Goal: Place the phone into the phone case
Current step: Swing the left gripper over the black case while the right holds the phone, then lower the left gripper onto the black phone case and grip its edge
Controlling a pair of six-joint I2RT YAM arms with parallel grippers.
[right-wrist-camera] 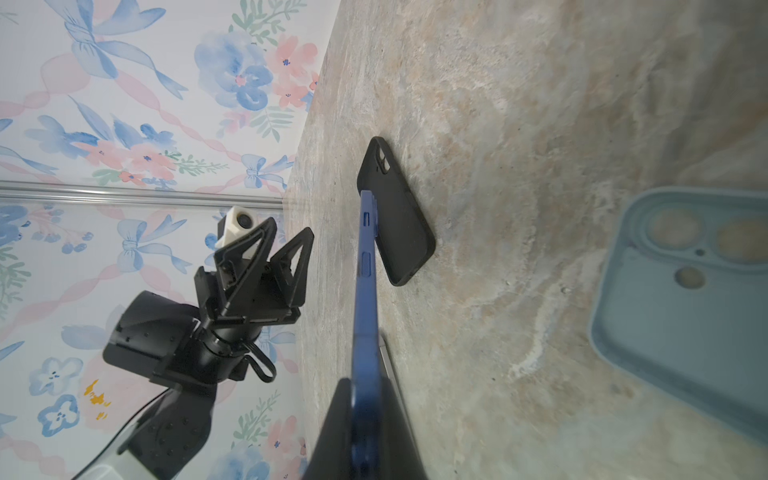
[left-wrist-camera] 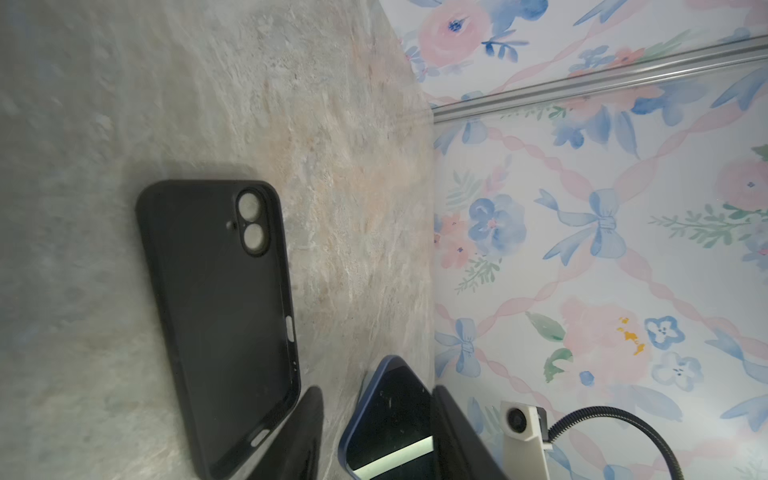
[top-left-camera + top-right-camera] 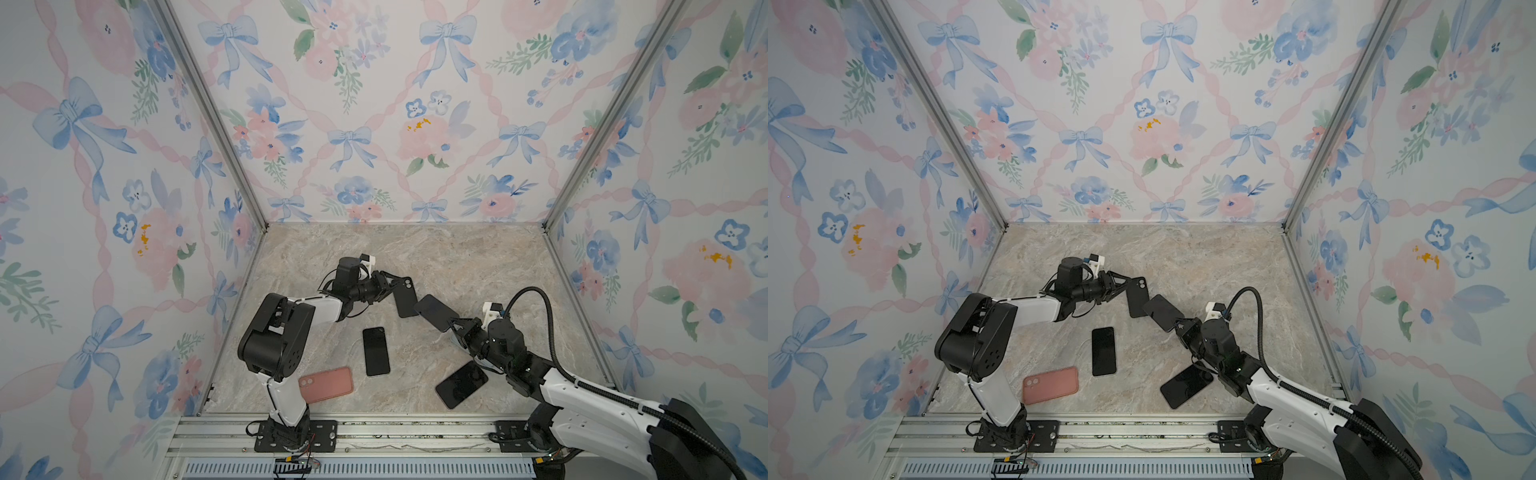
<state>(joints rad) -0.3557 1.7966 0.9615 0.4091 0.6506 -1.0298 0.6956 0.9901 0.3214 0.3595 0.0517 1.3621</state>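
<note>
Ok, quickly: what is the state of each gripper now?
Left gripper: open, holding nothing, beside the matte black phone case.
Right gripper: closed on the dark-blue rectangular phone.

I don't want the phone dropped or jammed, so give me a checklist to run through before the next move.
1. Dark blue-edged phone gripped by the right gripper: ok.
2. Black soft phone case lying flat, hollow side up: ok.
3. Left gripper open, off the case: ok.
4. Phone lined up lengthwise with the case: not ok, it stands at an angle.
5. Phone's camera end turned the right way for the case: cannot tell.
</note>
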